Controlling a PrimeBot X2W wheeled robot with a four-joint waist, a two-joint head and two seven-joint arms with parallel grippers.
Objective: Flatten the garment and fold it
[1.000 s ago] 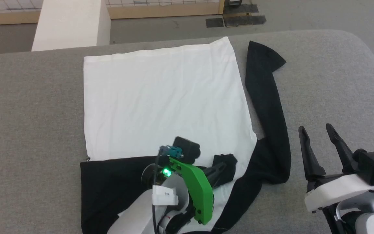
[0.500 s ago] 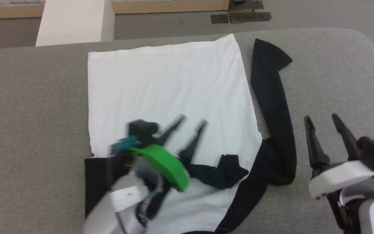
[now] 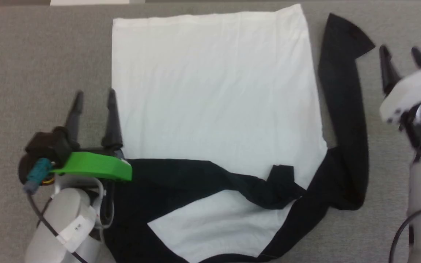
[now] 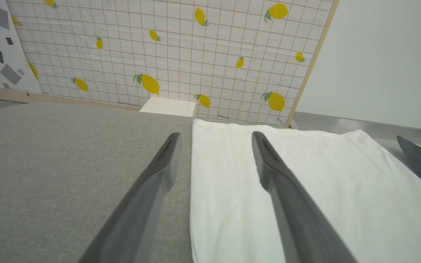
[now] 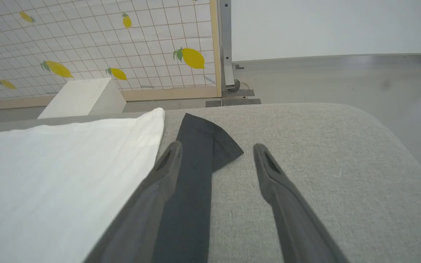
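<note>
**Both grippers open and empty beside the shirt**

The shirt point(image 3: 214, 91) lies flat on a grey pad point(image 3: 31, 54), its white body spread smooth. The folded sleeve point(image 3: 196, 175), black, runs across the near part of the shirt, and its cuff is bunched close to the shirt's right side. The free sleeve point(image 3: 342, 102), also black, lies stretched on the pad along the shirt's right edge, its tip about level with the shirt's far edge.

The left gripper point(image 3: 95, 93) sits at the shirt's left edge, about halfway along it, jaws spread wide with nothing between them. In the left wrist view one finger is over the pad and the other over the white cloth. The tips are well above the cloth.

The right gripper point(image 3: 400, 51), blurred in the head view, is off the shirt's right side by the free sleeve's tip. Its jaws are wide apart and hold nothing.

A white block point(image 4: 168, 106) and a lemon-print panel point(image 4: 196, 54) stand beyond the shirt's far edge.
</note>
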